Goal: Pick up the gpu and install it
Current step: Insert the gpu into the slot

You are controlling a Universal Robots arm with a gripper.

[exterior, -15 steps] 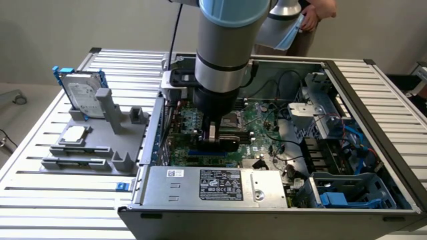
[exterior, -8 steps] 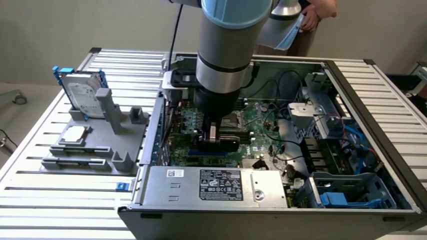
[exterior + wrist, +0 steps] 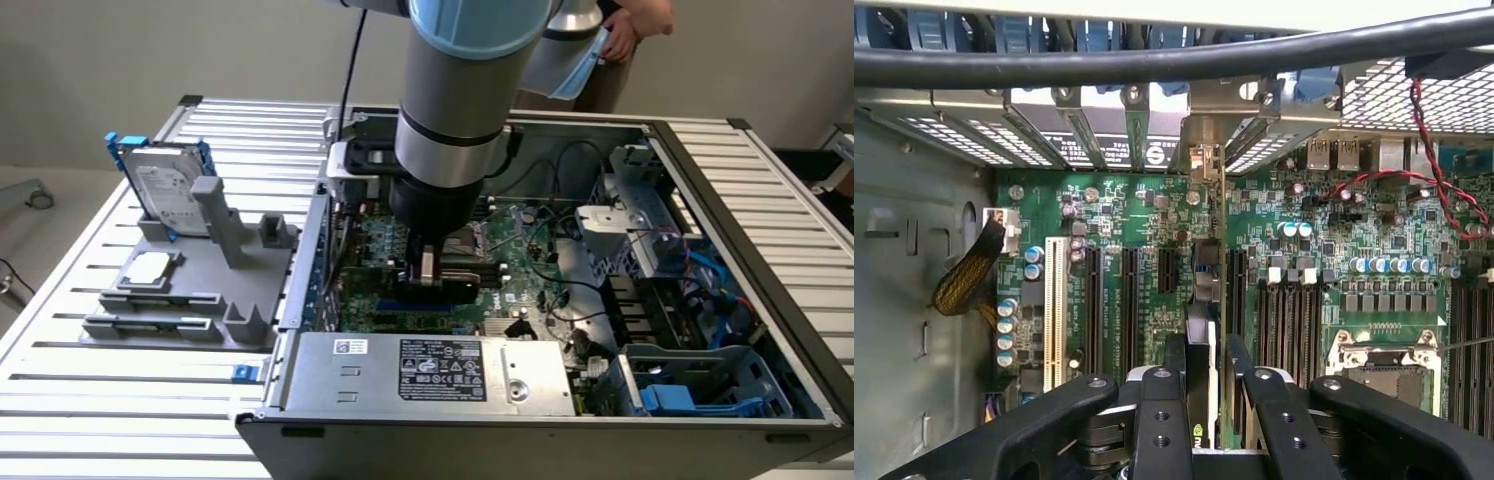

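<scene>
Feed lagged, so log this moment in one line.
claw: shut on graphics card | card: upright, in line with motherboard slot | seated: cannot tell

gpu (image 3: 1200, 340): thin black card, gripped, on edge over motherboard slots (image 3: 1127, 300), silver bracket toward perforated case wall (image 3: 944, 135).

My exterior camera looks steeply down into the open computer case (image 3: 534, 450); my wrist camera, behind the gripper (image 3: 1206, 385), closely faces the shared motherboard (image 3: 1144, 200).

On the one slatted surface (image 3: 94, 405): one open computer case (image 3: 534, 448), one grey holder (image 3: 220, 225), one hard drive (image 3: 166, 190), one processor chip (image 3: 150, 266). Also one robot arm (image 3: 454, 110), one gpu (image 3: 1201, 300), one person (image 3: 635, 22).
</scene>
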